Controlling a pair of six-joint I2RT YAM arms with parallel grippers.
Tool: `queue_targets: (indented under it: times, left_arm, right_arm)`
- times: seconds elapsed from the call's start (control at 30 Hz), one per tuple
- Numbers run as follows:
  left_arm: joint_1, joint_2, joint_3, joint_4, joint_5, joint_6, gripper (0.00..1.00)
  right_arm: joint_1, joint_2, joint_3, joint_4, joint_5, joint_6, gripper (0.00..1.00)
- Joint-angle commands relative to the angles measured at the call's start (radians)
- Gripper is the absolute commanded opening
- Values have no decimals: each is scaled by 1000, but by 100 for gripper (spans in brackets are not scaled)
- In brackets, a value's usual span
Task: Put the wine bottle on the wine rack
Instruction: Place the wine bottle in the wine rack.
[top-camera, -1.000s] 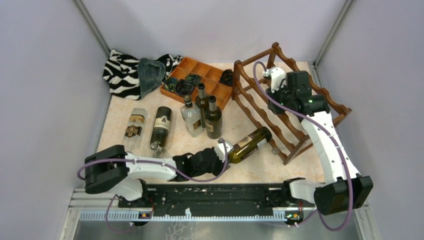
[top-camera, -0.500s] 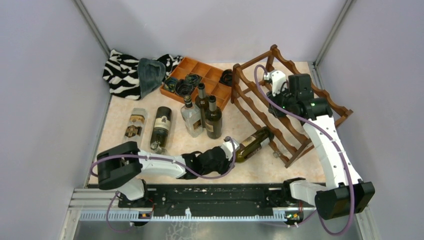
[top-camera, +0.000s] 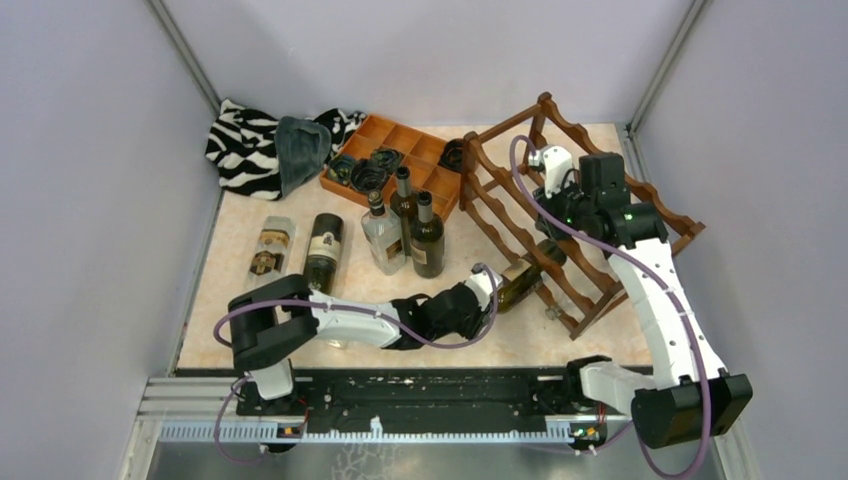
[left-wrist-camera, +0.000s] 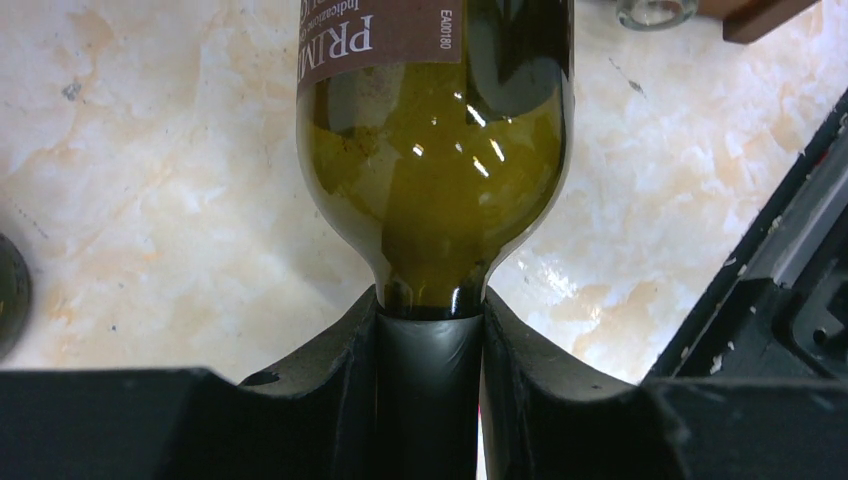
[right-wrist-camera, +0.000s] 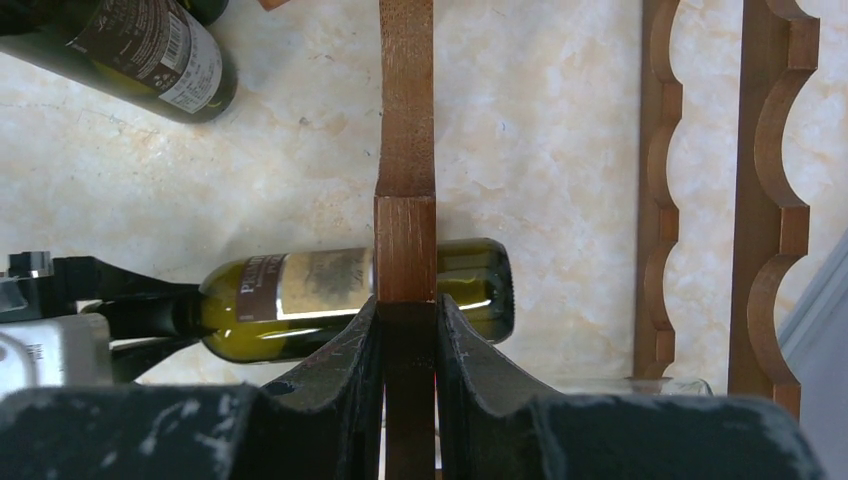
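An olive-green wine bottle (top-camera: 520, 280) with a brown label lies on its side, its base pushed in between the lowest rails of the reddish-brown wine rack (top-camera: 497, 205). My left gripper (top-camera: 488, 288) is shut on the bottle's black-capped neck. In the left wrist view the bottle's shoulder (left-wrist-camera: 435, 170) fills the space ahead of the left gripper (left-wrist-camera: 430, 318). My right gripper (top-camera: 556, 188) is shut on a wooden bar of the rack (right-wrist-camera: 405, 120). In the right wrist view the right gripper (right-wrist-camera: 407, 312) clamps that bar, and the bottle (right-wrist-camera: 300, 290) lies crosswise below it.
Three bottles (top-camera: 405, 228) stand in mid-table and two more (top-camera: 322, 250) lie to their left. An orange-brown compartment tray (top-camera: 415, 150) and a zebra-striped cloth (top-camera: 248, 140) sit at the back. A small clear glass piece (top-camera: 548, 312) lies by the rack's near foot.
My left arm has stretched to the right and carried the bottle base-first into the rack's lowest tier. The right gripper has kept its hold on the rack, which has shifted slightly.
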Motion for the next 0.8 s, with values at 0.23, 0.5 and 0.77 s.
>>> queue_targets:
  times: [0.23,0.5,0.77]
  left_arm:
    - [28,86,155,151,-12,72,0]
    - [65,141,211,179,47,115,0]
    - [88,199,280,195,76,123,0]
  right_arm:
    - [-7,-87,10,61,-117,9,0]
    - [-7,-104,-2,61,-131,-1,0]
    - [-6,-105,-17,68,-142,-4,0]
